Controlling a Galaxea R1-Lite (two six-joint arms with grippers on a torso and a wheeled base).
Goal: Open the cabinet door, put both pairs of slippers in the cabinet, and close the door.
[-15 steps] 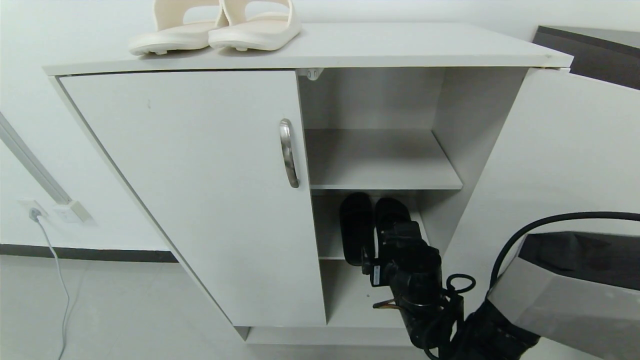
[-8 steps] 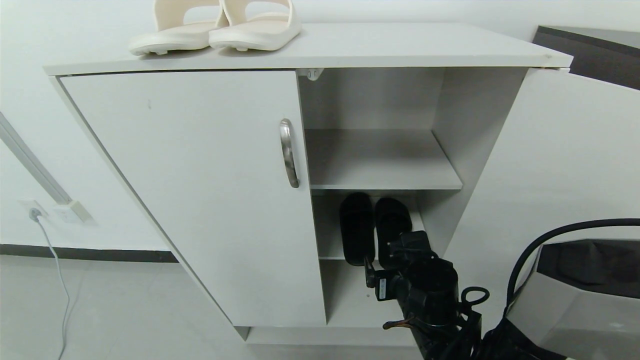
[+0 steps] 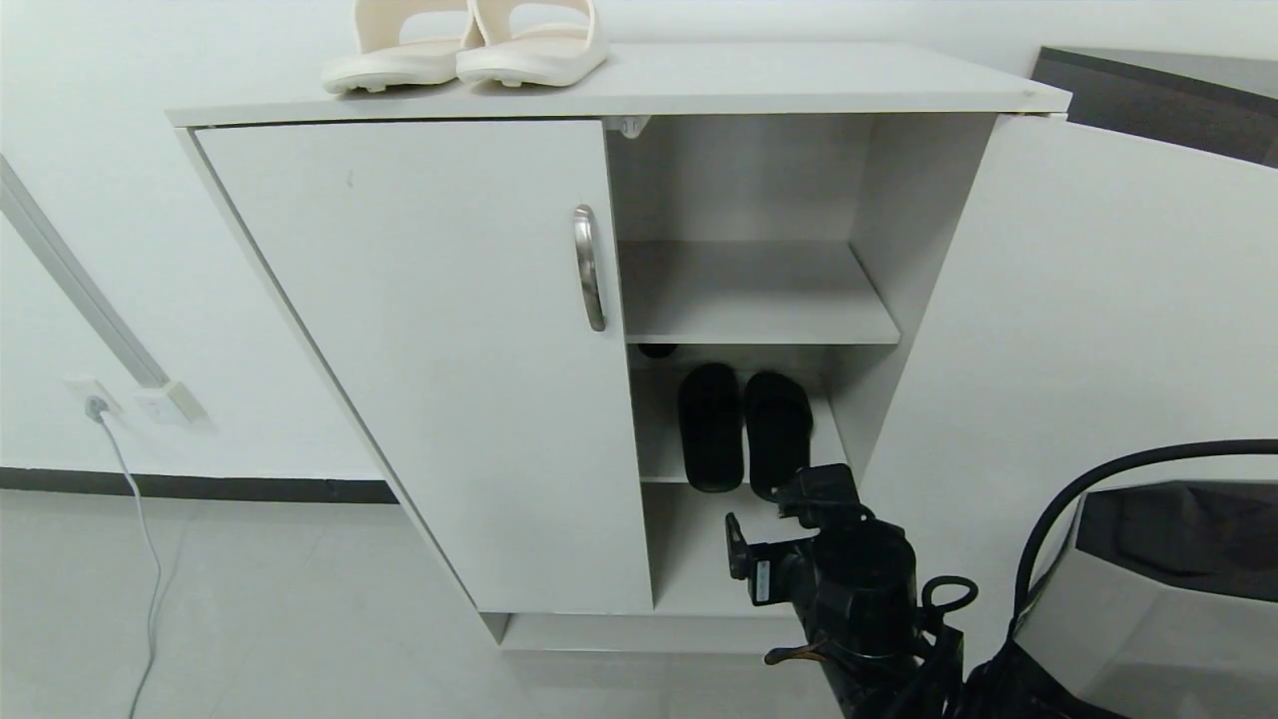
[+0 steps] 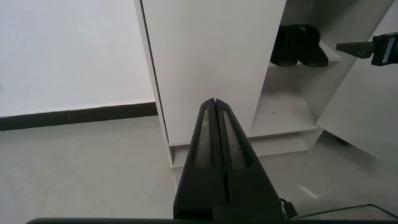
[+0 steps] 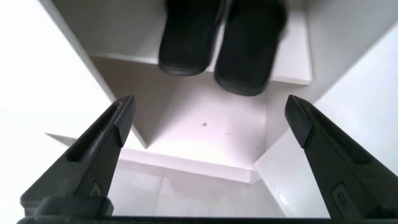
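In the head view the whole scene has shifted, so the camera moved. The right gripper [image 3: 784, 509] has backed away from the black slippers [image 3: 711, 424], which sit side by side at the front edge of the cabinet's [image 3: 799, 75] middle shelf [image 3: 654, 439], beside the open right door [image 3: 1078, 320]. The cream slippers [image 3: 469, 50] lie on the cabinet top, toward its left edge. In the left wrist view the left gripper [image 4: 214, 102] is pinched closed and empty above the floor [image 4: 74, 168]. In the right wrist view the jaws are spread wide and empty.

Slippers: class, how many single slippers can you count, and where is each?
4. Two cream slippers sit side by side on the cabinet top; two black slippers lie side by side on the lower shelf. Others may hide behind the closed left door.
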